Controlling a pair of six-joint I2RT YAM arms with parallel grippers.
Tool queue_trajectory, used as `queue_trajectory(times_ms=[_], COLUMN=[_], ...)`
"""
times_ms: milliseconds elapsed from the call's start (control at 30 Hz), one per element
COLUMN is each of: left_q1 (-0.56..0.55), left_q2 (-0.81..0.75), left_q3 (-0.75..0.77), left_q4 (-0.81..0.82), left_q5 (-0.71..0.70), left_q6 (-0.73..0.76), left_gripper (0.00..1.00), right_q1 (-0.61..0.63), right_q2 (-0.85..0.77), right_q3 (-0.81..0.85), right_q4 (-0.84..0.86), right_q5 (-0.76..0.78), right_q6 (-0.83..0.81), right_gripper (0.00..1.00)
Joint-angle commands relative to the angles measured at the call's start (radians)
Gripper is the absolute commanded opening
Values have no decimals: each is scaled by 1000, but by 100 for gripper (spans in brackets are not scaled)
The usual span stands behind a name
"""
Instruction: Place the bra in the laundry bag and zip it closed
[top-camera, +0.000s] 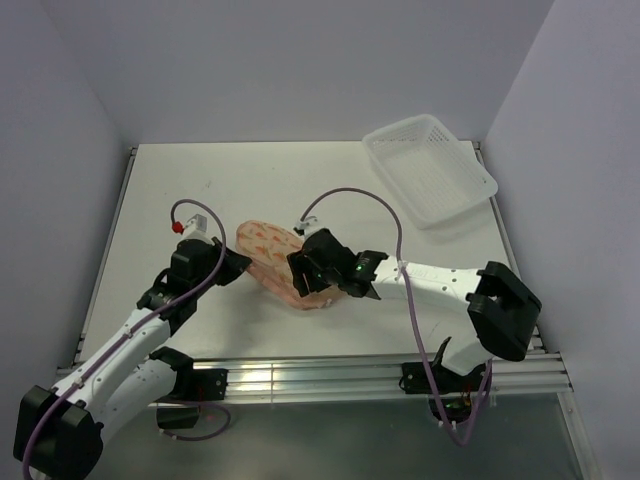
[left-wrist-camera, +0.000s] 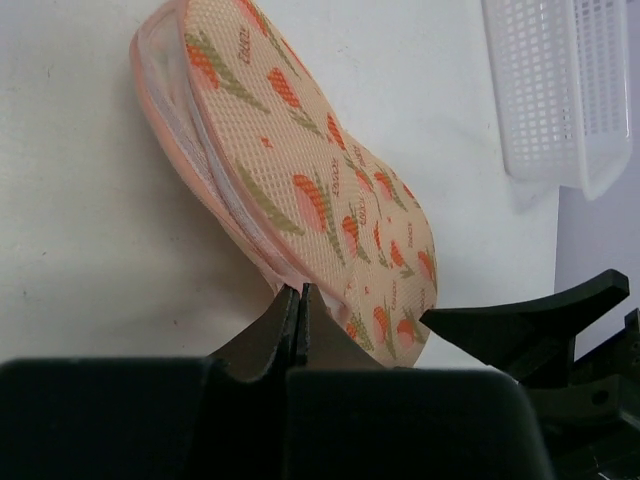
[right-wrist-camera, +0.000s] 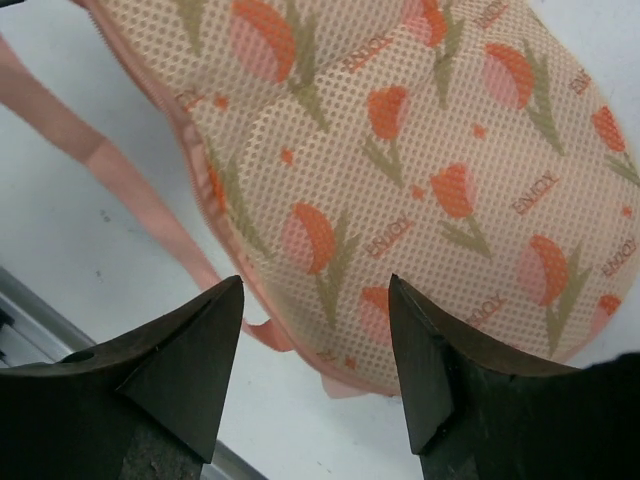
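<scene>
The laundry bag (top-camera: 272, 250), a cream two-lobed pouch with orange print and a pink edge, is held up over the white table by my left gripper. It also shows in the left wrist view (left-wrist-camera: 320, 170) and the right wrist view (right-wrist-camera: 420, 150). My left gripper (top-camera: 238, 266) is at its near-left edge; in its own view the left gripper (left-wrist-camera: 298, 290) has its jaws pressed together on the bag's pink edge. My right gripper (top-camera: 306, 276) is open over the bag's right end, and the right gripper (right-wrist-camera: 315, 285) has nothing in it. A pink strap (right-wrist-camera: 110, 165) trails from the bag. The bra is hidden.
A white plastic lattice basket (top-camera: 430, 170) sits tilted at the back right corner, also seen in the left wrist view (left-wrist-camera: 560, 90). A metal rail (top-camera: 380, 375) runs along the table's near edge. Grey walls enclose the table on three sides.
</scene>
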Motion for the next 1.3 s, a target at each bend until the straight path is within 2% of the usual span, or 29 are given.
queue_trajectory(times_ms=[0, 67, 100, 200, 733, 833, 867, 900, 1000, 1133, 1167, 1200, 1233, 1267], left_q1=[5, 5, 5, 5, 5, 6, 6, 5, 5, 5, 6, 5, 5, 5], left_q2=[-20, -24, -23, -20, -18, -16, -18, -16, -12, -13, -15, -13, -12, -10], left_q3=[27, 21, 16, 13, 20, 24, 24, 27, 27, 24, 24, 24, 26, 27], left_q4=[53, 56, 57, 60, 57, 53, 45, 43, 43, 45, 45, 45, 45, 45], left_q5=[16, 13, 16, 18, 21, 19, 11, 11, 14, 13, 13, 13, 13, 11], left_q6=[-7, -10, -11, -15, -8, -2, 1, 4, 5, 4, 4, 4, 5, 7], left_gripper=[0, 0, 0, 0, 0, 0, 0, 0, 0, 0, 0, 0, 0, 0], right_q1=[28, 46, 49, 77, 184, 186, 187, 187, 186, 187, 187, 186, 187, 187], right_q2=[-34, -16, -11, 17, 178, 143, 130, 117, 132, 170, 178, 176, 170, 152], right_q3=[-16, -10, 2, 47, 185, 161, 144, 139, 148, 154, 154, 154, 153, 153], right_q4=[36, 24, 22, -2, -107, -73, -62, -55, -62, -61, -59, -55, -50, -48], right_q5=[3, 7, 10, 47, 370, 391, 391, 392, 373, 319, 328, 337, 343, 357], right_q6=[-22, -40, -51, -81, -157, -145, -143, -145, -157, -168, -168, -165, -160, -157], right_gripper=[67, 62, 57, 53, 52, 46, 36, 34, 35, 43, 42, 38, 19, 13])
